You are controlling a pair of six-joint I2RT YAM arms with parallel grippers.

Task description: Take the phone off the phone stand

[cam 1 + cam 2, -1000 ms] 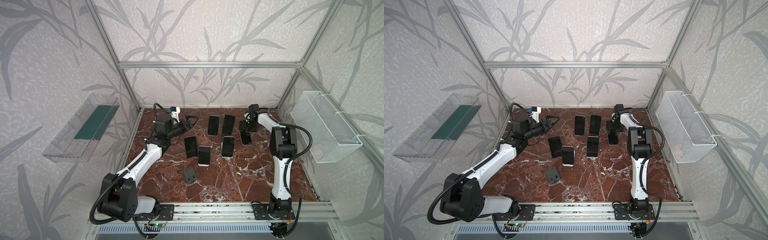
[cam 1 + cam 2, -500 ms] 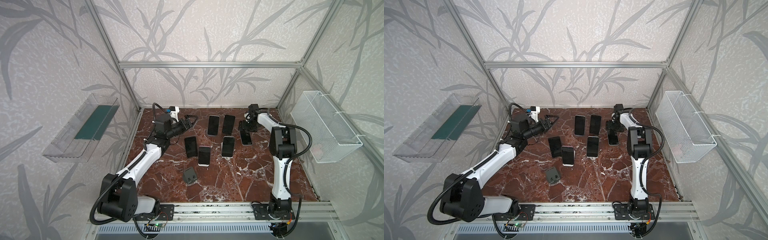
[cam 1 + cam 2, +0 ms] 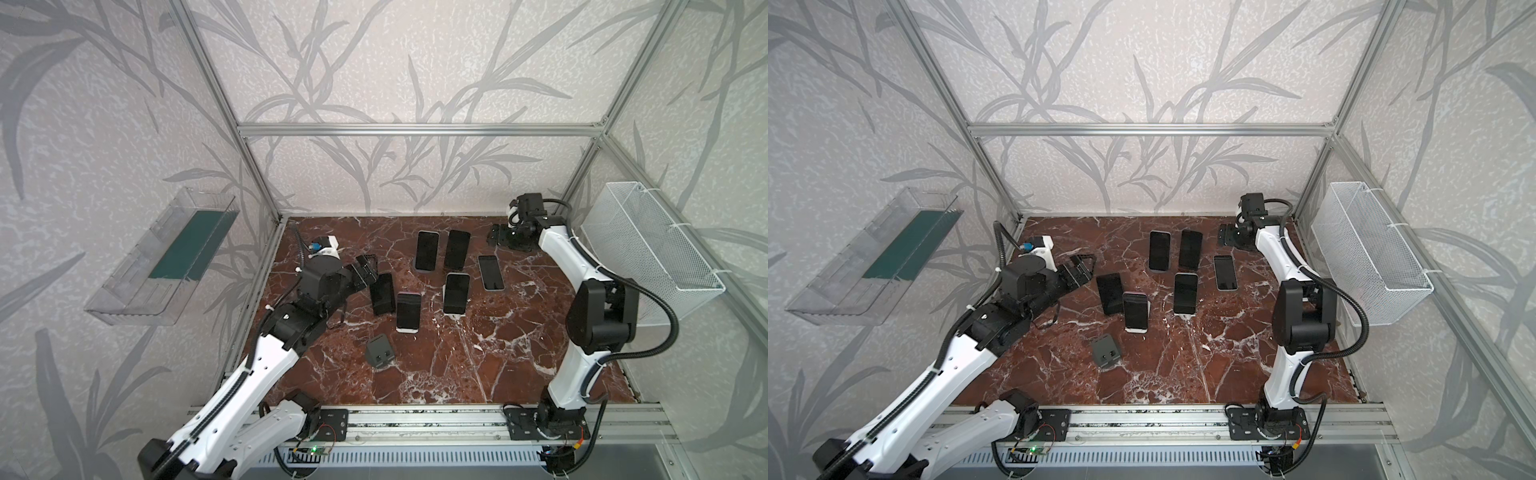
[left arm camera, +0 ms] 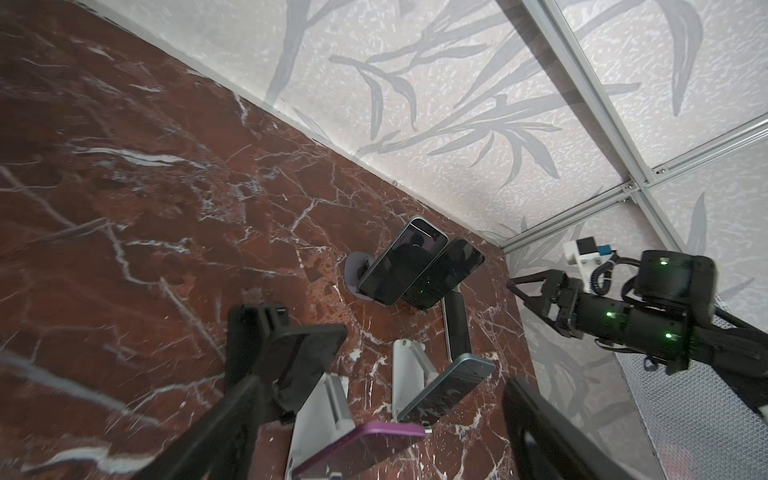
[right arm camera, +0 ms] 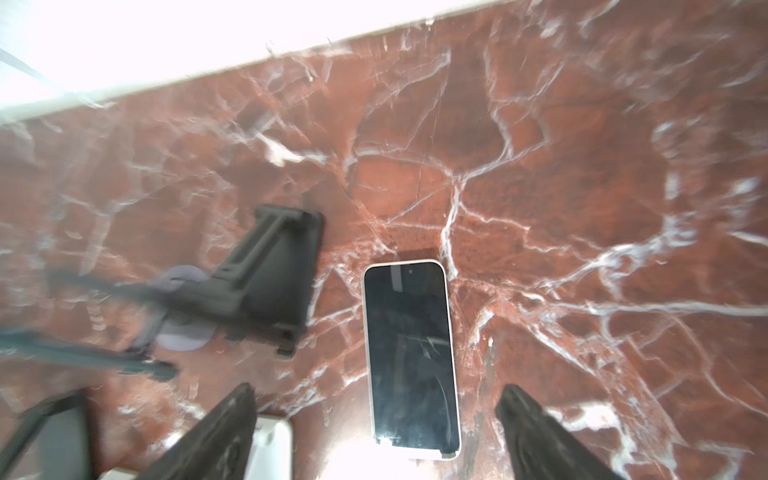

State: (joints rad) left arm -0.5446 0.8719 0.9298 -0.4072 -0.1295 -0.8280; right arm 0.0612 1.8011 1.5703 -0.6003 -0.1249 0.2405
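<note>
phone (image 3: 490, 272): flat on table (image 3: 457, 365), released | right tool (image 3: 495, 237): now apart, pulled back | left tool (image 3: 368, 266): apart, empty

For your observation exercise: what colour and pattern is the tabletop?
The tabletop is dark reddish-brown marble with white veins, clearest in the left wrist view.

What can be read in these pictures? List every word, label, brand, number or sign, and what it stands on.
No text can be read anywhere.
Standing phones: screens dark and blank.
Flat phone: screen blank, only scratches and glare.
Blue tag: too small to read.
Circuit board: too small to read.
</note>
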